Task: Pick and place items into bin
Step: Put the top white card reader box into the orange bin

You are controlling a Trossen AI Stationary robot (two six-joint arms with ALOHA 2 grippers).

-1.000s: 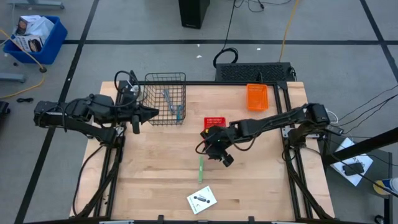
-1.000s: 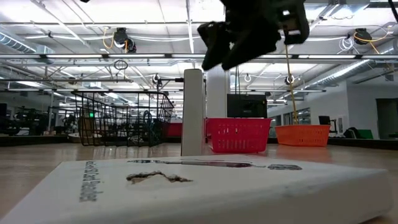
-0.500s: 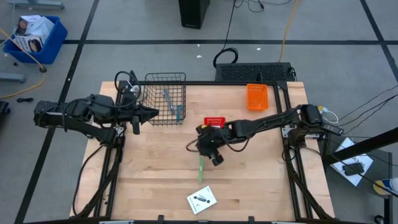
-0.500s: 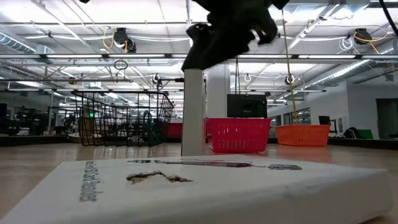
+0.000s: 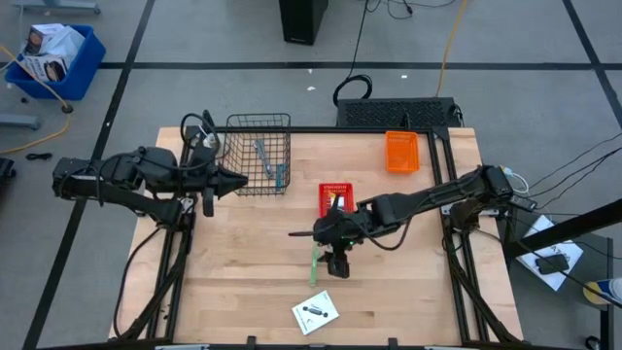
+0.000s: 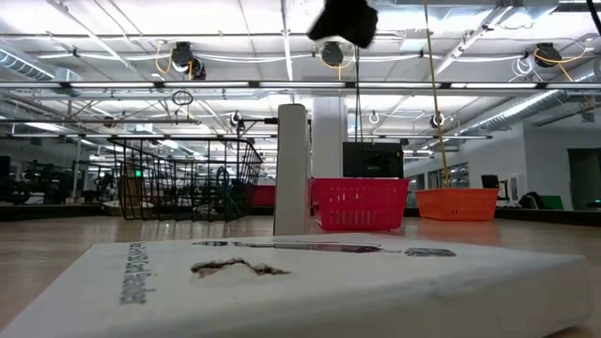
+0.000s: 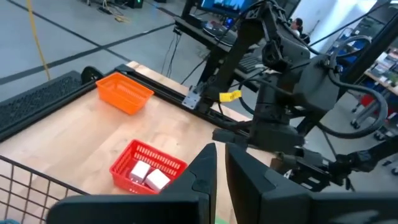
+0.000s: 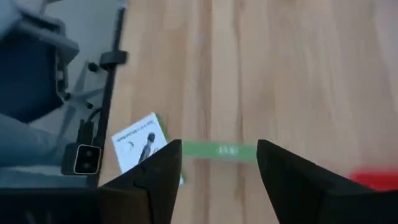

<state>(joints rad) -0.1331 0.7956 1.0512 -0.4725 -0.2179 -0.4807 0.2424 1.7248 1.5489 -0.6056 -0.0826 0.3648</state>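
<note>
A thin green stick (image 5: 313,266) lies flat on the wood table, and a flat white printed packet (image 5: 315,311) lies nearer the near edge. My right gripper (image 5: 337,261) hangs open just right of the stick. In the right wrist view (image 8: 219,149) its fingers straddle the stick (image 8: 217,150) without touching it, the packet (image 8: 140,144) beside them. The black wire bin (image 5: 259,154) holds a grey metal tool (image 5: 260,152) and a teal pen (image 5: 280,175). Two white blocks (image 7: 149,174) lie in a red basket (image 5: 335,197). My left gripper (image 5: 233,178) waits shut by the bin's left side.
An orange basket (image 5: 401,151) stands near the table's far right corner. In the low view the packet (image 6: 282,282) fills the foreground and my right gripper (image 6: 343,19) shows at the top. Bare wood lies left of the stick and along the near edge.
My right gripper has risen a little, ending over the table just right of the green stick, and it has turned about. In the low view it has risen toward the top of the picture. The left arm kept still.
</note>
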